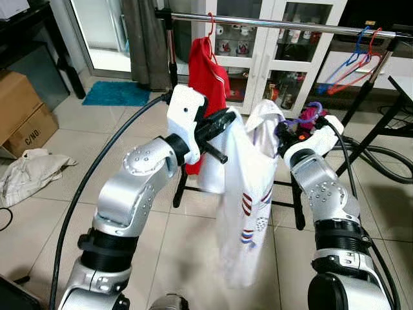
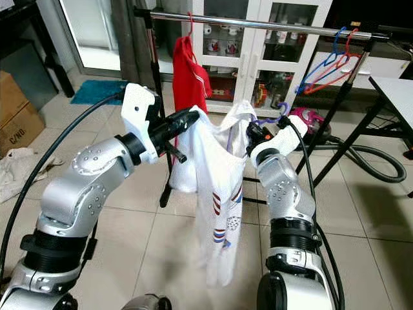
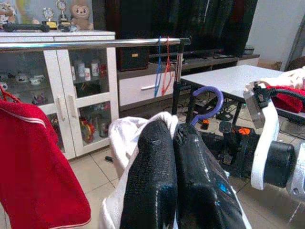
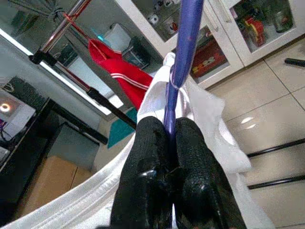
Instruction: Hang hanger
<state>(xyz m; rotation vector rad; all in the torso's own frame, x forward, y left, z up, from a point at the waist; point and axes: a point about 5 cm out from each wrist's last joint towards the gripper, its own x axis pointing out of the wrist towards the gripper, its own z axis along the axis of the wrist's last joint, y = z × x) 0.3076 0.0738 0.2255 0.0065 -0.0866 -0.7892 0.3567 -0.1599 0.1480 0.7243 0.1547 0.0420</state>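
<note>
Below the chrome clothes rail [image 1: 271,23], right tool [image 4: 171,131] is clamped on the purple plastic hanger [image 4: 183,52]; left tool [image 3: 172,136], closed, pinches the white striped shirt [image 1: 242,213] hanging from it.

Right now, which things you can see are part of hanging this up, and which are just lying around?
Part of the job:
- purple hanger, clamped in the right tool
- white shirt on it, one shoulder pinched by the left tool
- clothes rail

Just lying about:
- red shirt already on the rail
- spare hangers
- cardboard box
- crumpled cloth
- teal mat
</note>
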